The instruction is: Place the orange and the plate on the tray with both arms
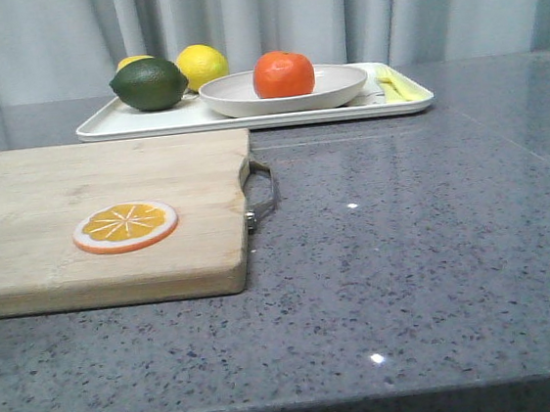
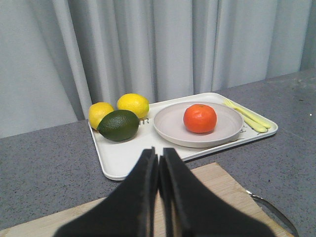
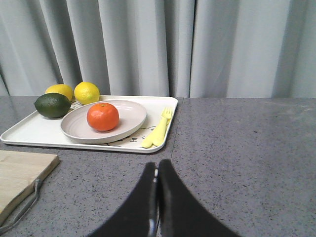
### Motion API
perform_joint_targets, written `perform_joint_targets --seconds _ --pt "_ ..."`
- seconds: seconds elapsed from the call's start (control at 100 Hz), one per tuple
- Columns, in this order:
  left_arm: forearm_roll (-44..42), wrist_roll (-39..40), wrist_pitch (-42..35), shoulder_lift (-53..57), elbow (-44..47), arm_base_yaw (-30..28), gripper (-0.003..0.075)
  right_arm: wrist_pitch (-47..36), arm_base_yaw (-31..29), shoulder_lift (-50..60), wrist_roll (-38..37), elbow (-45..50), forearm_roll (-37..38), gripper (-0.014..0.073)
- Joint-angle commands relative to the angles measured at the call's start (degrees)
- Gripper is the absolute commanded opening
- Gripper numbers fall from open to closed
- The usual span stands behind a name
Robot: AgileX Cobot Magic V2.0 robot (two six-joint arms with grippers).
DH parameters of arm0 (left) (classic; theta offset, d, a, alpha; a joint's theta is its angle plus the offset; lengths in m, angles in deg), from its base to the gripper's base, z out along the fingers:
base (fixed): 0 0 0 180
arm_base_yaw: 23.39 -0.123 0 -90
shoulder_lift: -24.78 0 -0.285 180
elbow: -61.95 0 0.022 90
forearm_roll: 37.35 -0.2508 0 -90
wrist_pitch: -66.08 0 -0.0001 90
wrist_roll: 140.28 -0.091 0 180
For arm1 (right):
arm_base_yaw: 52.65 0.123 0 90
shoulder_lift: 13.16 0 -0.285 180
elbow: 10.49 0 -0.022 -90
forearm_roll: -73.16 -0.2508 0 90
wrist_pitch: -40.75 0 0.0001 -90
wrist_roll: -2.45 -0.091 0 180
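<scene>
The glossy orange (image 1: 283,74) (image 2: 200,118) (image 3: 102,116) sits in the off-white plate (image 1: 337,90) (image 2: 168,126) (image 3: 74,126). That plate rests on the white tray (image 1: 119,122) (image 2: 116,158) (image 3: 29,132) at the back of the table. My left gripper (image 2: 158,153) is shut and empty, hanging above the wooden board short of the tray. Over bare grey table in front of the tray's corner, my right gripper (image 3: 157,165) is also shut with nothing in it. Neither arm shows in the front view.
A dark green lime (image 1: 149,83) and two yellow lemons (image 1: 202,64) lie on the tray's left part. Yellow cutlery (image 3: 158,131) lies on its right part. A wooden cutting board (image 1: 76,183) with a metal handle (image 1: 260,193) carries an orange slice disc (image 1: 125,227). Grey curtains hang behind.
</scene>
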Motion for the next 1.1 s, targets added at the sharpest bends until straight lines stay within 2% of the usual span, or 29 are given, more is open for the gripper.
perform_joint_targets --seconds 0.0,0.56,0.61,0.66,0.73,0.83,0.9,0.97,1.09 --pt "-0.7 0.1 -1.9 0.0 -1.4 -0.1 -0.0019 -4.4 -0.2 -0.3 0.6 -1.5 0.4 -0.0066" --pt "-1.2 0.1 -2.4 0.2 -1.0 -0.1 -0.0019 -4.4 -0.2 -0.3 0.6 -1.5 0.4 -0.0066" --pt "-3.7 0.2 -2.4 0.6 -0.6 -0.1 -0.0019 -4.4 -0.2 -0.3 0.6 -1.5 0.4 -0.0066" --pt "-10.4 1.9 -2.4 1.3 0.5 -0.1 -0.0019 -4.4 -0.2 -0.3 0.6 -1.5 0.4 -0.0066" --pt "-22.8 10.8 -2.4 2.6 2.2 -0.8 -0.0019 -4.4 -0.2 -0.3 0.6 -1.5 0.4 -0.0066" --pt "-38.4 30.1 -2.4 5.7 5.4 -3.9 -0.0019 -4.4 -0.2 -0.3 0.6 -1.5 0.4 -0.0066" --pt "-48.0 40.6 -2.3 8.5 8.3 -7.0 -0.0019 -4.4 -0.2 -0.3 0.6 -1.5 0.4 -0.0066" --pt "-54.0 47.4 -1.7 11.8 11.3 -10.7 -0.0019 -4.4 -0.2 -0.3 0.6 -1.5 0.4 -0.0066" --pt "-60.1 54.3 3.4 18.4 16.2 -16.6 -0.0019 -4.4 -0.2 -0.3 0.6 -1.5 0.4 -0.0066"
